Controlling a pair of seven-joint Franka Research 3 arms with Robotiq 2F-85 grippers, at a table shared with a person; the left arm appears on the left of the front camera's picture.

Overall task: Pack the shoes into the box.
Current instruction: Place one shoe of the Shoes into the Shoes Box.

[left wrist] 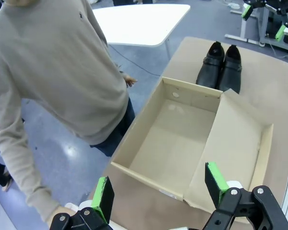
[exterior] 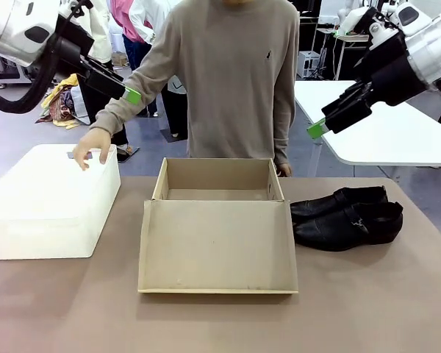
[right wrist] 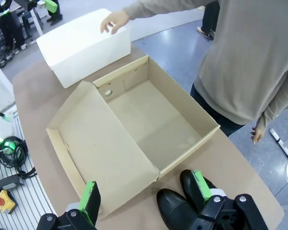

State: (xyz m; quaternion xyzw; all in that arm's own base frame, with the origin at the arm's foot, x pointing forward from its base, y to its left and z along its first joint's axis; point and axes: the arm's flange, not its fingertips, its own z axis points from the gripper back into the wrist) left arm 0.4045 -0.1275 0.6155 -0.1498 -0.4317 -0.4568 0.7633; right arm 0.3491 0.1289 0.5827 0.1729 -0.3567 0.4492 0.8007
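Note:
The tan cardboard box [exterior: 165,179] stands open mid-table, its inside bare, with its flap lid [exterior: 217,246] laid flat toward me. The black shoes [exterior: 345,215] lie side by side on the table just right of the box, toes toward it. My left gripper [exterior: 132,94] hangs open high over the table's far left. My right gripper [exterior: 317,129] hangs open above the shoes. In the left wrist view the open gripper [left wrist: 160,189] looks down on the box [left wrist: 192,93] and the shoes [left wrist: 221,67]. In the right wrist view the open gripper [right wrist: 145,191] looks down on the box and the shoes [right wrist: 182,201].
A white plastic bin [exterior: 51,213] sits at the table's left; the person's hand [exterior: 92,151] rests on its far rim. The person stands right behind the box. A white table [exterior: 382,132] stands beyond at the right.

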